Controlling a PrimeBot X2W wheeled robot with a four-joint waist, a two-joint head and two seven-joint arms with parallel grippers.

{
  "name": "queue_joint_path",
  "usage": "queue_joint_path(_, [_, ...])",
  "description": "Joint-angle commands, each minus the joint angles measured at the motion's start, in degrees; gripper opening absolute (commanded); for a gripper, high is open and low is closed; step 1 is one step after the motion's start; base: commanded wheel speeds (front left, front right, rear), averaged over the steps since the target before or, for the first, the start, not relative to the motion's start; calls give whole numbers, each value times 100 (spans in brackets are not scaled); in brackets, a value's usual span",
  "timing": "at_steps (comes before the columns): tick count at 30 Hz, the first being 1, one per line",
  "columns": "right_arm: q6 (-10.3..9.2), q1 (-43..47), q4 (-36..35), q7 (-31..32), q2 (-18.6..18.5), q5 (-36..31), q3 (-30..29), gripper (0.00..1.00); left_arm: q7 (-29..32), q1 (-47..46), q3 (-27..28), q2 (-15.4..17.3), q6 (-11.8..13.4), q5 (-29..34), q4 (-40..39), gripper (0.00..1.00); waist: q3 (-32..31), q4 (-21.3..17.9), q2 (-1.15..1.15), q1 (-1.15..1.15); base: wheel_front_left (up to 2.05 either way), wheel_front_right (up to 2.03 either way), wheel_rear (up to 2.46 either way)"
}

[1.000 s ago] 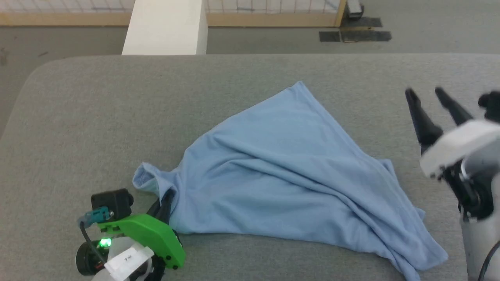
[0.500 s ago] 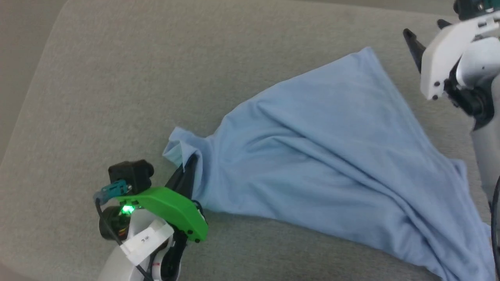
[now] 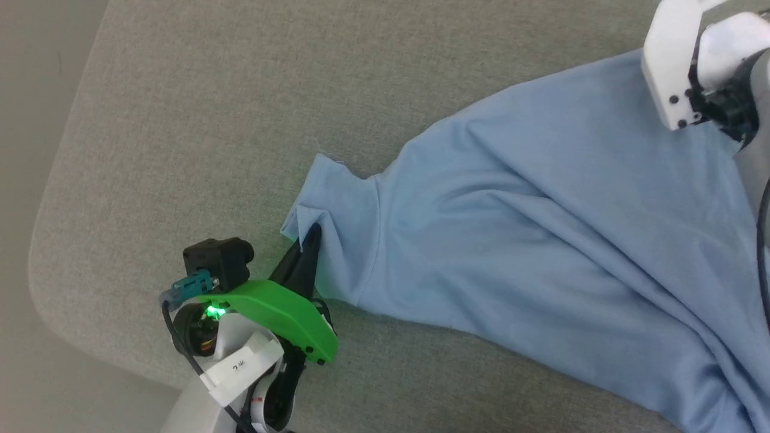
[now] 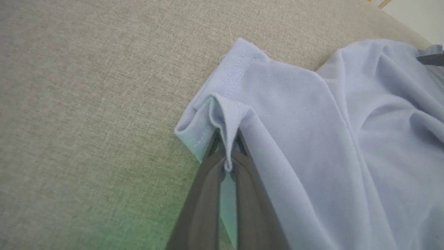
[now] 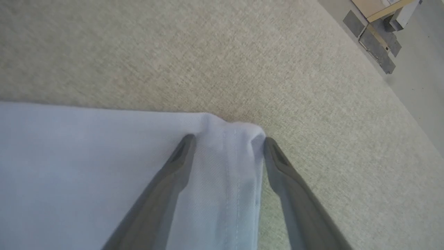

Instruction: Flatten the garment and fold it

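Light-blue knit cloth, the garment [image 3: 541, 240], lies spread and creased across a grey padded surface [image 3: 210, 120]. It covers the part of that surface well away from its rounded corner and runs past the right and near edges of the head view.

My left gripper [image 4: 227, 139] is on the side of the garment nearest the surface's rounded corner. Its two dark fingers are pressed together on a small fold of a stitched, hemmed edge, and the pinched cloth stands up in a little ridge between the tips. The hem curls over just beyond them. Behind the fingers, above the surface, sits the green cover [image 3: 271, 313] of my left wrist, with a small green light glowing on it.

My right gripper [image 5: 227, 140] is at the garment's opposite end, farthest from the rounded corner. Its fingers stand wide apart, one on each side of a hemmed corner of the cloth. That corner bulges up between the tips, and bare grey surface lies just past it. I cannot tell whether the fingers touch the cloth. In the head view, the white cover [image 3: 668, 66] of my right wrist hangs over the garment.
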Motion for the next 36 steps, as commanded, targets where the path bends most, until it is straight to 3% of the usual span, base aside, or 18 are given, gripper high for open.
queue_joint_path(1, [-6, 187, 159, 243, -6, 22, 156, 100, -45, -110, -11, -28, -39, -4, 35, 0, 202, 184, 0, -1, 0, 0, 0])
queue_joint_path(4, [-6, 208, 137, 630, -64, 192, 246, 97, -68, -118, -15, -28, -44, -10, 82, 0, 205, 154, 0, -1, 0, 0, 0])
queue_joint_path(5, [-6, 216, 115, 720, -78, 234, 258, 32, -72, -121, -16, -24, -47, -10, 96, 0, 195, 137, 0, -1, 0, 0, 0])
queue_joint_path(6, [-6, 223, 68, 773, -85, 290, 221, 0, -73, -127, -21, -18, -51, -8, 114, 0, 178, 115, 0, -1, 0, 0, 0])
queue_joint_path(12, [-6, 316, -200, 559, -106, 372, -108, 0, -61, -174, -28, 36, -62, 6, 197, 0, -44, -52, 0, -1, 0, 0, 0])
queue_joint_path(23, [-6, 863, -797, -728, 182, 872, -904, 0, 96, 21, 134, 344, 96, 38, 192, 0, -1094, -823, 0, -1, 0, 0, 0])
queue_joint_path(32, [-6, 2624, -2131, -876, 113, 1759, -1588, 0, 295, 472, 307, 543, 309, -74, 45, 0, -1946, -1567, 0, -1, 0, 0, 0])
queue_joint_path(36, [-6, 3634, -2734, -736, 271, 2067, -1926, 0, 349, 644, 330, 570, 373, -121, -10, 0, -2199, -1765, 0, -1, 0, 0, 0])
